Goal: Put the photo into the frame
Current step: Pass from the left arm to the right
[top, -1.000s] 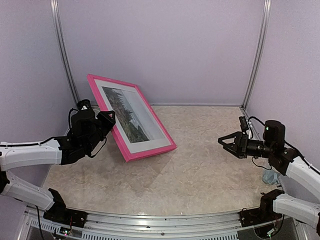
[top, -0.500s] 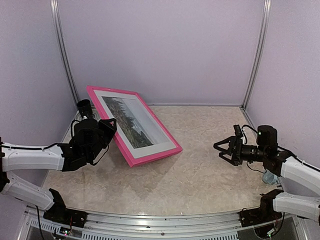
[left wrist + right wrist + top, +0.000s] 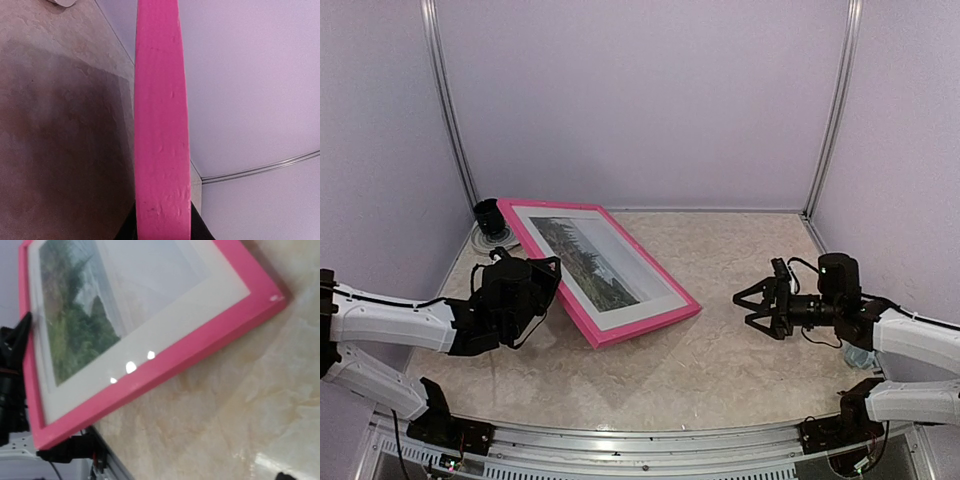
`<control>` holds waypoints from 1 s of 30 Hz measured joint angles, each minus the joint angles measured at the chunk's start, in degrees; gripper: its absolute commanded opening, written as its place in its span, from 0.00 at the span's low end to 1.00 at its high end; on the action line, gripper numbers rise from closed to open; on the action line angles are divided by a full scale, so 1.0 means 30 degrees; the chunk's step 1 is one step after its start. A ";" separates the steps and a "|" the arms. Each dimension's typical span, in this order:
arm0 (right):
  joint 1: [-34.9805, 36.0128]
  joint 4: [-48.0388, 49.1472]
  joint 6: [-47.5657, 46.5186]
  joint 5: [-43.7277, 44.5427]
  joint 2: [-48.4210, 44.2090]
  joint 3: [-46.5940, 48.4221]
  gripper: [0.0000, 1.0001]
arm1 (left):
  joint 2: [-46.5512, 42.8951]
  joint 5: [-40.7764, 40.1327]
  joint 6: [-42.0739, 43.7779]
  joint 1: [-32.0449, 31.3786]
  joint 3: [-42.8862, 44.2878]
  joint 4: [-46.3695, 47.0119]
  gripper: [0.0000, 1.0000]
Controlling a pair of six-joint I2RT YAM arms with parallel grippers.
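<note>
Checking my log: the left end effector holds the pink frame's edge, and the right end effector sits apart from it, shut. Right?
No: the right end effector is open, jaws spread, as the top external view shows. The left end effector does hold the frame's edge; the right is apart from it.

Pink-red frame [image 3: 645, 323] sits centre-left of view, tilted: its lower-right corner is down on the marbled beige table [image 3: 720, 375], the left side looks lifted. A landscape photo [image 3: 592, 262] shows in it, bordered by a white mat [image 3: 642, 303].

Left gripper [image 3: 550, 272], at the frame's left edge, pinches that edge between narrow jaws.

Right gripper [image 3: 744, 309], right of centre, points left toward the frame with jaws spread wide. It is well apart from the frame and holds nothing.

A small black cylinder [image 3: 486, 213] stands in the table's upper-left corner, just beside the frame's top corner.
</note>
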 measured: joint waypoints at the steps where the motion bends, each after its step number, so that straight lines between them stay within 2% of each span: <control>1: 0.0226 0.0437 0.0372 0.0073 0.0168 -0.0095 0.99 | 0.0015 -0.0102 -0.0299 -0.0109 -0.0219 0.0051 0.09; 3: 0.0670 0.1443 0.1115 0.0131 0.0495 -0.0408 0.99 | 0.0036 -0.0262 -0.0758 -0.0262 -0.0525 0.0102 0.12; 8: 0.1909 0.3555 0.3082 0.0474 0.1843 -0.1137 0.99 | 0.0211 -0.0568 -0.1596 -0.0503 -0.0962 0.0495 0.26; 10: 0.2382 0.4765 0.4036 0.0707 0.2608 -0.1384 0.99 | 0.0299 -0.0641 -0.1763 -0.0619 -0.1064 0.0787 0.29; 17: 0.3818 0.9187 0.6921 0.1333 0.5646 -0.2543 0.99 | 0.0787 -0.0721 -0.2244 -0.1078 -0.1705 0.2295 0.30; 25: 0.5486 1.4797 0.9602 0.1464 1.1249 -0.1880 0.99 | 0.1501 -0.0554 -0.2521 -0.1639 -0.2346 0.3096 0.36; 30: 0.5807 1.9540 1.1650 0.1632 1.4732 -0.1654 0.99 | 0.1785 -0.0131 -0.2681 -0.2033 -0.2820 0.3803 0.38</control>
